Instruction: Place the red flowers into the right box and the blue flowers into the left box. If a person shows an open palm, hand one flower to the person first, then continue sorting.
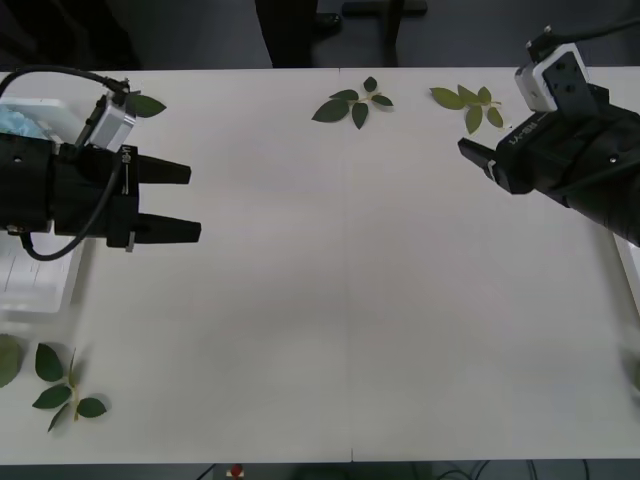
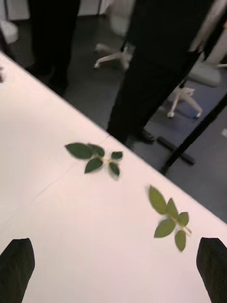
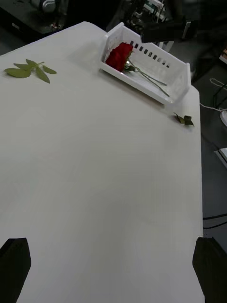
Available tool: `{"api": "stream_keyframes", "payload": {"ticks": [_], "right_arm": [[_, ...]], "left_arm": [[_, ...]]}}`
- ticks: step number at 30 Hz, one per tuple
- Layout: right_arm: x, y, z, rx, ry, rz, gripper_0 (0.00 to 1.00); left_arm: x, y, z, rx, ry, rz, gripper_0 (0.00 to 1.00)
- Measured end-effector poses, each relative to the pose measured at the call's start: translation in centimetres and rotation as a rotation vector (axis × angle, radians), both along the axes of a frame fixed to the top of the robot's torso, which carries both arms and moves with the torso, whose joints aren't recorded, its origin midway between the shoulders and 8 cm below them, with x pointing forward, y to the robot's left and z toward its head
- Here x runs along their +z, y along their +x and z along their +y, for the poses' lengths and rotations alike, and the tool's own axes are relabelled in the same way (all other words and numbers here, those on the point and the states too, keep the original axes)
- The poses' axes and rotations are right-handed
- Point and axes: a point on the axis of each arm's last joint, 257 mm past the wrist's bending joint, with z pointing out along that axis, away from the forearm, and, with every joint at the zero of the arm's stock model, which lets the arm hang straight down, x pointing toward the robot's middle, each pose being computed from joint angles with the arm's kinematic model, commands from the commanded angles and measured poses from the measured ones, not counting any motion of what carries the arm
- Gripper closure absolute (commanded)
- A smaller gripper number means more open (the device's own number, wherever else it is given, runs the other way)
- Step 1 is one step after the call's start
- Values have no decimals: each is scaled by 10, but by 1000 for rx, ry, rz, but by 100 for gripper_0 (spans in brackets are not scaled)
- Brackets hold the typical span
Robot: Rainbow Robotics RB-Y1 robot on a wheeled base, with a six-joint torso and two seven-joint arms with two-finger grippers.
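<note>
The left box [image 1: 45, 300] is a white tray at the table's left edge, partly under my left arm. Pale blue flowers [image 1: 18, 122] show at its far end. My left gripper [image 1: 193, 202] hovers just right of that box, open and with nothing in it; it shows the same in the left wrist view [image 3: 112, 258]. The right box [image 3: 179, 80] stands at the table's far right and holds red flowers [image 3: 119, 54] with green stems; a sliver of this box [image 1: 630, 265] shows under my right arm. My right gripper [image 1: 478, 158] hangs over the table's back right, open and holding nothing [image 2: 113, 258].
Loose green leaf sprigs lie on the table: one at back centre [image 1: 352, 104], one at back right [image 1: 472, 105], one at front left [image 1: 62, 392]. A small sprig [image 3: 183, 119] lies near the right box. The broad white tabletop [image 1: 350, 300] stretches between the arms.
</note>
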Motion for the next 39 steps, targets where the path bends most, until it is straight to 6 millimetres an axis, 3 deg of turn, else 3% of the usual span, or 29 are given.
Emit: {"api": "stream_keyframes", "payload": {"ticks": [9, 13, 16, 22, 27, 39], "right_arm": [[-11, -27, -3, 149, -104, 58, 0], [-11, -49, 2, 256, -92, 93, 0], [-13, -60, -6, 314, -92, 111, 0], [-22, -72, -24, 404, -145, 132, 0], [-22, -76, -30, 451, -126, 175, 0], [-35, -73, -74, 461, -191, 257, 0]], "left_arm": [[27, -2, 31, -17, 150, -76, 0], [35, -6, 33, -50, 194, -94, 0], [42, -4, 30, -60, 198, -120, 0], [42, -4, 30, -122, 230, -220, 0], [46, -15, 22, -159, 193, -200, 0], [25, -28, 13, -197, 185, -138, 0]]}}
